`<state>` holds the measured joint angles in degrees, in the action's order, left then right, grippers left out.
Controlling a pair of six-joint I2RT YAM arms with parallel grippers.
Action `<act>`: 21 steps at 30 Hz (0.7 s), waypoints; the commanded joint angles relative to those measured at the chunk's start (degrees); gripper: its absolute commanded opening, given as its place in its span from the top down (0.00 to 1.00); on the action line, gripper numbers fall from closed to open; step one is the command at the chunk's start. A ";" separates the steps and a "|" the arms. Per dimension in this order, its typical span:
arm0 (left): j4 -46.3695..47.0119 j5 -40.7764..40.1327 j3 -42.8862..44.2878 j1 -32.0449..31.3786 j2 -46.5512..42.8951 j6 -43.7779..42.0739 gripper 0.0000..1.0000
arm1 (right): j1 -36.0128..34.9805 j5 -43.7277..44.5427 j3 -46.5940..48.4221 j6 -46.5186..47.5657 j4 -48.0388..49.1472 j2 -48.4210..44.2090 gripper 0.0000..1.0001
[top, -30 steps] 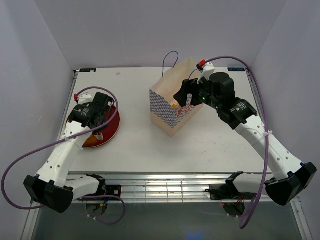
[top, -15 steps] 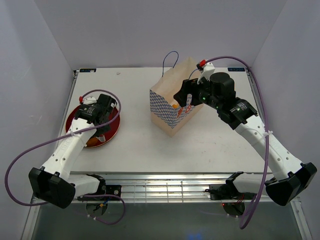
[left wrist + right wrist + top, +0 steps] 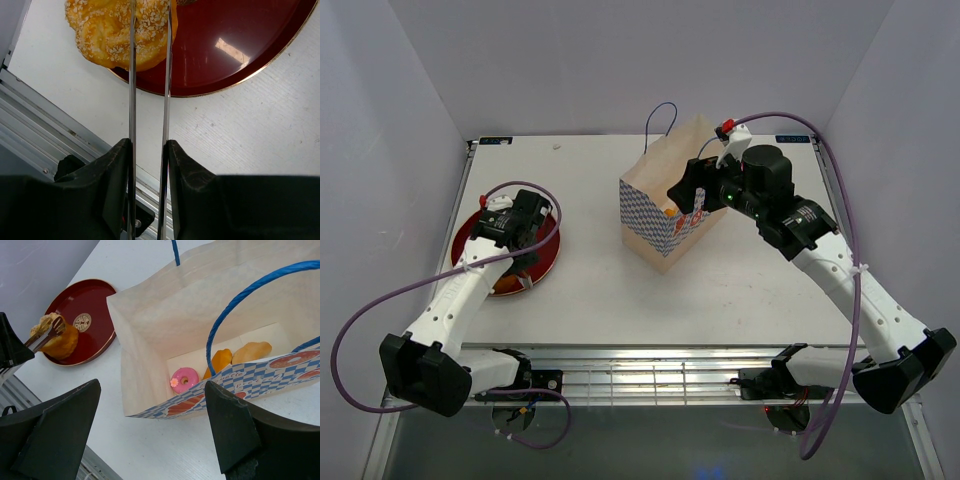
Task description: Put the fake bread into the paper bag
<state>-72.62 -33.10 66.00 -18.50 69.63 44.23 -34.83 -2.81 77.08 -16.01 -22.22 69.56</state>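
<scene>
Silver tongs [image 3: 132, 75], squeezed in my left end effector [image 3: 148, 145], pinch the fake bread [image 3: 107, 30] just ahead, overhanging the plate [image 3: 225, 55] rim; thin blades could let it slip on lifting. My right end effector [image 3: 150, 385] stands wide above the paper bag [image 3: 150, 325].

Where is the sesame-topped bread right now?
Left wrist view, top left: the sesame bread overhangs the near rim of the red plate on the robot's left side, between the silver tongs held in the left end effector.

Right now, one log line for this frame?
left gripper: shut on tongs, around sesame bread at plate rim | right gripper: open, at paper bag | three pastries inside
</scene>
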 commanded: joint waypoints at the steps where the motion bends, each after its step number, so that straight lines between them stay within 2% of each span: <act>1: 2.66 0.67 -0.26 0.83 -1.24 -0.98 0.69 | 0.29 -0.18 0.27 0.10 2.62 -2.15 0.10; 3: 2.74 0.93 0.09 1.01 -1.51 -1.07 0.74 | 0.29 -0.18 0.18 0.10 2.62 -2.41 0.10; 21: 1.17 6.38 18.19 1.10 -2.39 -5.73 0.86 | 0.38 1.23 0.53 -0.51 0.77 -3.47 0.10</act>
<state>-71.99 -27.59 79.90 -17.61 68.86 40.05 -34.76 -2.57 76.64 -16.25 -22.37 67.55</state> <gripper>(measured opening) 0.393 0.903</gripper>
